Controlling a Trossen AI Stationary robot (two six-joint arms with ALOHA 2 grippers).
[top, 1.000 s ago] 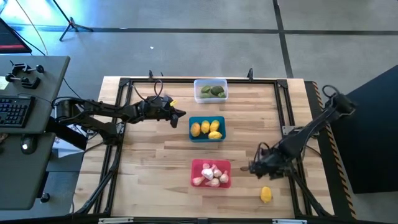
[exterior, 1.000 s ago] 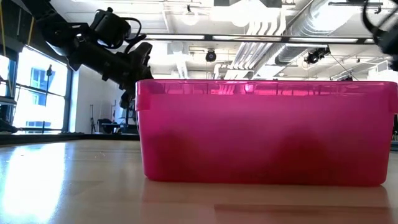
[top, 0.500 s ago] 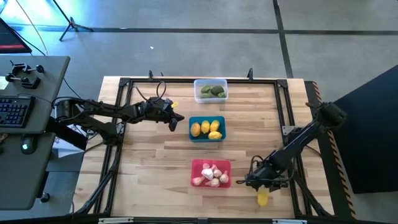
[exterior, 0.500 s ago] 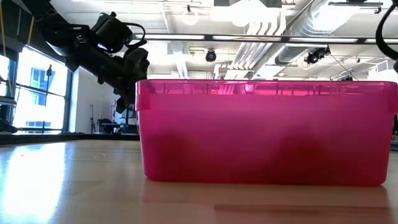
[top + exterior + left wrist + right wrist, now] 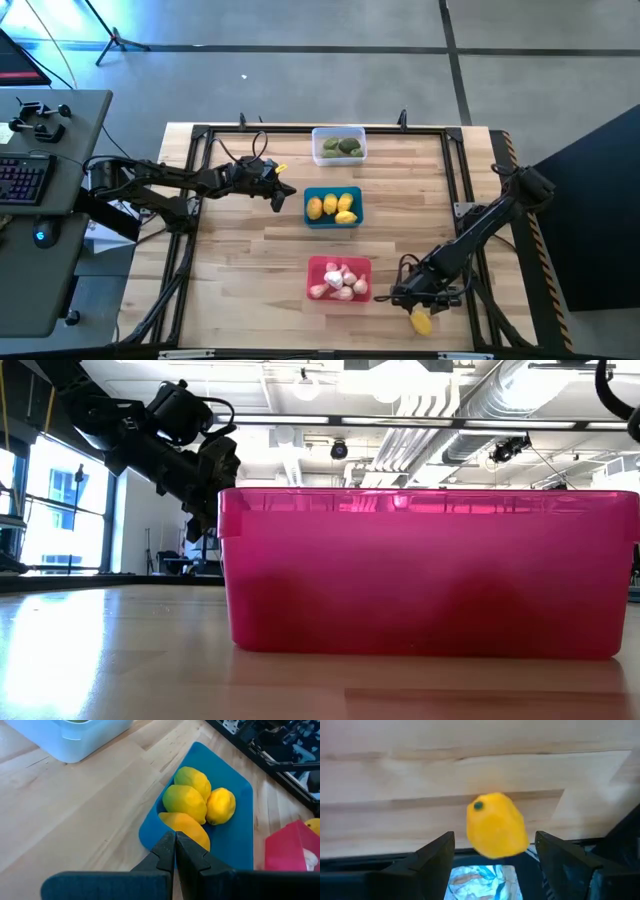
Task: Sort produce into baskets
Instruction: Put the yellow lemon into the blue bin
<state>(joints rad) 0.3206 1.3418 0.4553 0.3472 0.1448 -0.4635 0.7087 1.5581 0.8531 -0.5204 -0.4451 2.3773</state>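
Note:
One yellow fruit lies on the table at its near edge, right of the red basket of garlic-like bulbs. My right gripper is open just above it. In the right wrist view its fingers stand on either side of the fruit without touching. My left gripper is shut and empty, held above the table just left of the teal basket, which holds yellow fruits. The clear basket at the far side holds dark green pieces.
A black frame runs around the work area. Its near rail and the table's edge lie just in front of the loose fruit. The red basket fills the low view. Bare wood lies at the near left.
My right gripper has gone toward the table's near edge and down, from beside the red basket to just over the loose yellow fruit.

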